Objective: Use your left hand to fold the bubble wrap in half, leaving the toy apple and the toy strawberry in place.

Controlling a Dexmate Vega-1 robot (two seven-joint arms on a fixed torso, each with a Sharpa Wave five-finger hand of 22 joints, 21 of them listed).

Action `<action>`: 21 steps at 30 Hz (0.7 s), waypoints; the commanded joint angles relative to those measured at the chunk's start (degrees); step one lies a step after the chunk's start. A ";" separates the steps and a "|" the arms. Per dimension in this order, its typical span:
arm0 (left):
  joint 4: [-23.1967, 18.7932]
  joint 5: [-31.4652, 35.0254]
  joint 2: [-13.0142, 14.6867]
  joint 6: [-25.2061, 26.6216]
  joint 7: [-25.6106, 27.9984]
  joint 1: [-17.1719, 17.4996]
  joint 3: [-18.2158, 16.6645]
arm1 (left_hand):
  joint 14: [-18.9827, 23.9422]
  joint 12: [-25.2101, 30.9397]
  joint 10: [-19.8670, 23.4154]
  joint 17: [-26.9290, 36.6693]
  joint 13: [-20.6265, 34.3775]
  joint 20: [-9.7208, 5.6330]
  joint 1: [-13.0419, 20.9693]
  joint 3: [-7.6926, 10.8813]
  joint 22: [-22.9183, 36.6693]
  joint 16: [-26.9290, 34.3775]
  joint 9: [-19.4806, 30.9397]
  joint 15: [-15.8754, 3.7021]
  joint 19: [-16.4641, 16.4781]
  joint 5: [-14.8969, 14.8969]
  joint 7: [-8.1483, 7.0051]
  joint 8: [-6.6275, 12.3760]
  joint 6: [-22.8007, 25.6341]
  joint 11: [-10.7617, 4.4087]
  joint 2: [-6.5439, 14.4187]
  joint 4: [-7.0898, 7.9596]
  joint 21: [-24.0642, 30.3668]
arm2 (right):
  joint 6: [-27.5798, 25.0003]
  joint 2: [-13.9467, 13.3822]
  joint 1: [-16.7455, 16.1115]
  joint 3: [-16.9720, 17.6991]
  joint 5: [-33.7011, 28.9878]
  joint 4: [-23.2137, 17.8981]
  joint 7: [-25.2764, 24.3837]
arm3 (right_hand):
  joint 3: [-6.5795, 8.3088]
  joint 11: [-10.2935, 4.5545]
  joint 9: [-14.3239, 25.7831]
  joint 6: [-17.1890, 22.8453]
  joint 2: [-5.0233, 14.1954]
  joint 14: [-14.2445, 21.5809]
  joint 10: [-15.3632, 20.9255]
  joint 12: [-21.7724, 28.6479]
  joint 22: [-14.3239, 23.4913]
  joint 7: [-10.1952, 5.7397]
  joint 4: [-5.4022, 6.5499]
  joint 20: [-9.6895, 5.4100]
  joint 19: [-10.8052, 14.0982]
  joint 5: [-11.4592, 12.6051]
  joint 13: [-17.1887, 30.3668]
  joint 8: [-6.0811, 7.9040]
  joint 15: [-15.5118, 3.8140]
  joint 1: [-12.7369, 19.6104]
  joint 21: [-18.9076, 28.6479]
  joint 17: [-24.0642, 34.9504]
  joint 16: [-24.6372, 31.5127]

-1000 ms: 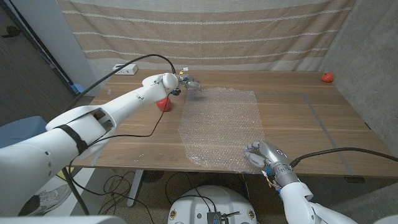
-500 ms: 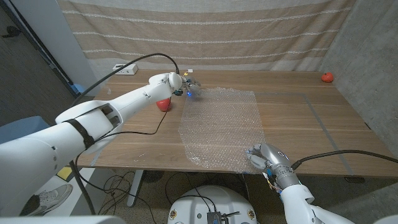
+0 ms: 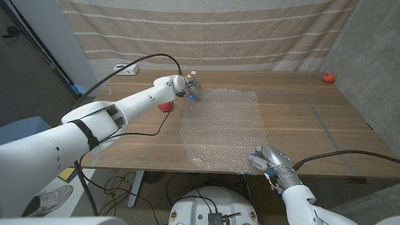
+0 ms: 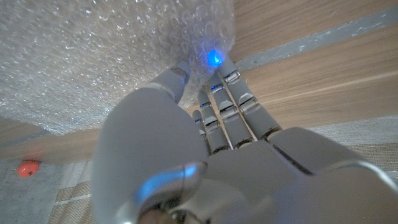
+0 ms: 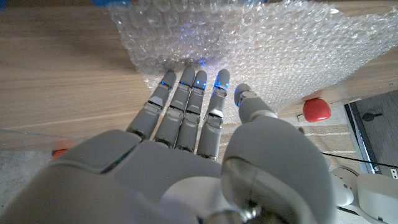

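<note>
Left hand (image 3: 189,85) pinching my wrap's (image 3: 223,128) far corner, upper centre of frame, wrap flat mid-table, right hand (image 3: 262,158) fingers resting on near corner, grasp unclear, apple (image 3: 164,105) beside left wrist, strawberry (image 3: 329,77) upper right

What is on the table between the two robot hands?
In the head view, the bubble wrap stretches from the left hand to the right hand.

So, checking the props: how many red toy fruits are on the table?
2: a red toy fruit beside the left arm near the bubble wrap's far-left corner, and another at the table's far-right corner.
</note>
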 commanded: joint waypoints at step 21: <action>-19.82 -0.16 9.21 -10.52 13.80 11.22 -9.28 | 15.86 4.88 23.74 0.17 0.69 -4.08 7.93 -3.53 -0.57 0.84 1.90 -7.75 2.49 -0.18 -0.48 7.97 35.79 -0.56 1.28 1.51 10.96 | -1.06 -0.43 4.31 -1.10 4.58 3.83 1.56 | 0.84 0.05 -0.01 1.66 1.44 0.98 1.75 -0.18 0.22 0.00 0.63 -0.10 1.51 0.05 0.05 -0.59 0.04 0.01 0.65 0.25 0.22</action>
